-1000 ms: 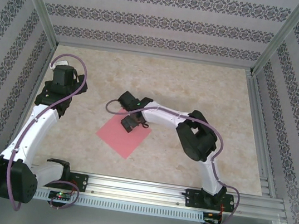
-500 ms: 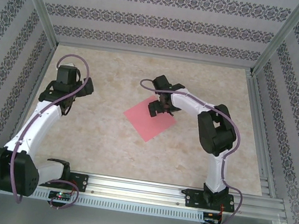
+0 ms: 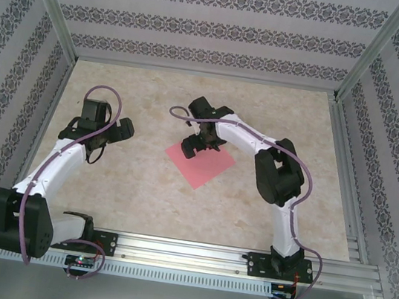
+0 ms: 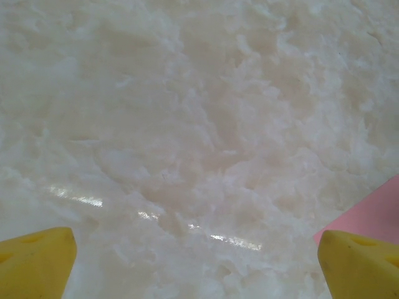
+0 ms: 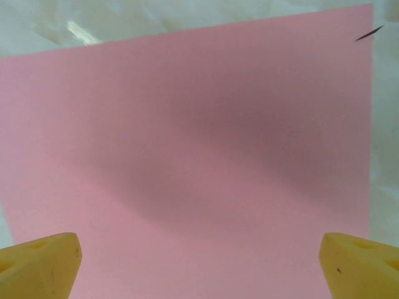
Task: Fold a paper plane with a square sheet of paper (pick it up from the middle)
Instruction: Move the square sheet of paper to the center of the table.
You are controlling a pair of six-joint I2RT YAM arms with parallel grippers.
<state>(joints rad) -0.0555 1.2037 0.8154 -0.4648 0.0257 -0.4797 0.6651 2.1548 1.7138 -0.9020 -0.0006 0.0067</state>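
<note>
I see the sheet of paper (image 3: 206, 167) lying flat near the centre of the table (image 3: 140, 193), with one corner pointing to 6 o'clock. The right gripper (image 3: 194, 147) is over the sheet's 11 o'clock portion, jaws apart. In the right wrist view its yellow fingertips (image 5: 40, 265) stand wide over plain pink paper; I cannot tell whether they touch it. The left gripper (image 3: 120, 130) is at 9 o'clock of the sheet, well apart from it. Its jaws are apart over bare table and hold nothing.
</note>
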